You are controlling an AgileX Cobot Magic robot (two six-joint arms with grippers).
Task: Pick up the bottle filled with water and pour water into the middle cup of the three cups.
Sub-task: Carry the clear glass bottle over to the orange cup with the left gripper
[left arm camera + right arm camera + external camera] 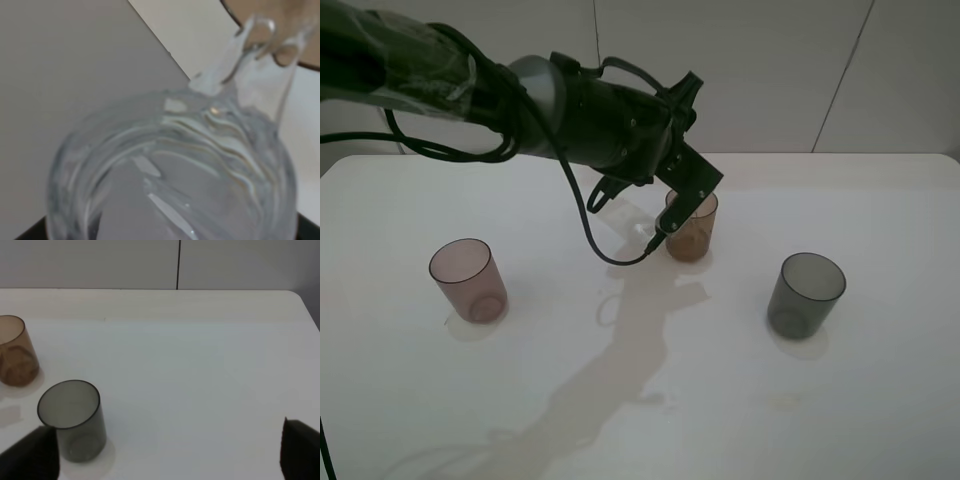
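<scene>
Across the white table (pixel 880 400), the pour is apparently getting under way. The left gripper (pixel 638 212), clamped on the small clear plastic bottle (pixel 170 175), is tipping its open neck over the translucent amber middle cup (pixel 695 240), which is standing between the pinkish tumbler (pixel 468 280) and the dark grey tumbler (pixel 805 295). Water is showing in the bottle, so emptying and setting down are likely remaining. The right gripper (pixel 165 450) is hanging with fingers apart.

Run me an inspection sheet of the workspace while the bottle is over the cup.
Surface: white table, glossy, with the arm's shadow across it.
Job's things: bottle tilted, neck at the middle cup rim; pinkish cup and grey cup upright, apart on either side.
Clutter: nothing seen.
Grippers: left gripper shut on the bottle; right gripper open, holding nothing.
Cables: black cable droops close to the middle cup.
Surroundings: pale wall panels with dark seams.
</scene>
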